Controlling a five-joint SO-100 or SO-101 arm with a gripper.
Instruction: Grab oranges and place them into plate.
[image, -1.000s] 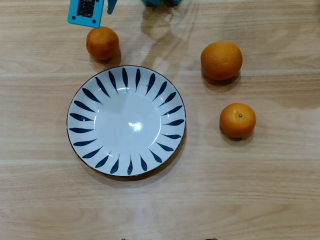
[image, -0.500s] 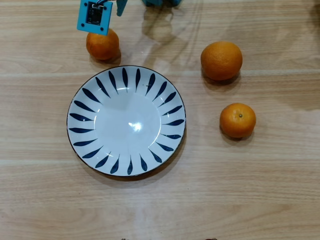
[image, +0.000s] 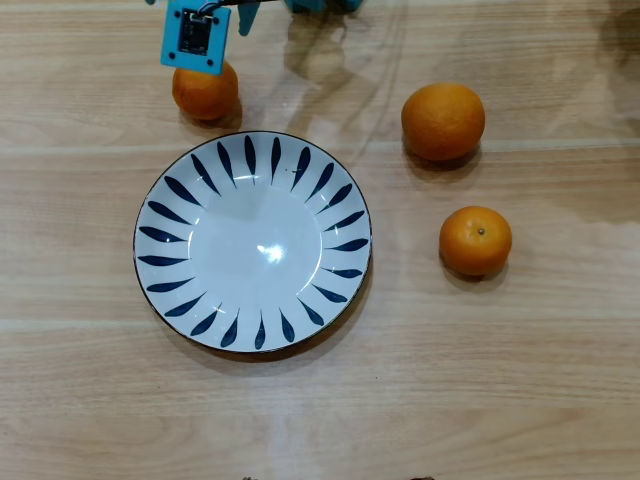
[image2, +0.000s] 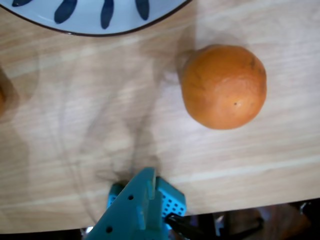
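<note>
Teal tool (image2: 145, 200) hovers near a small orange (image2: 224, 86) beside the plate (image: 160, 235) — its spread, perhaps, can't be told

No readable text, label, brand, number or sign is showing in either view. The small blue square board (image: 196, 37) near the far edge of the light wooden table (image: 500, 380) is carrying a dark component, but any print on it is too small to make out.
</note>
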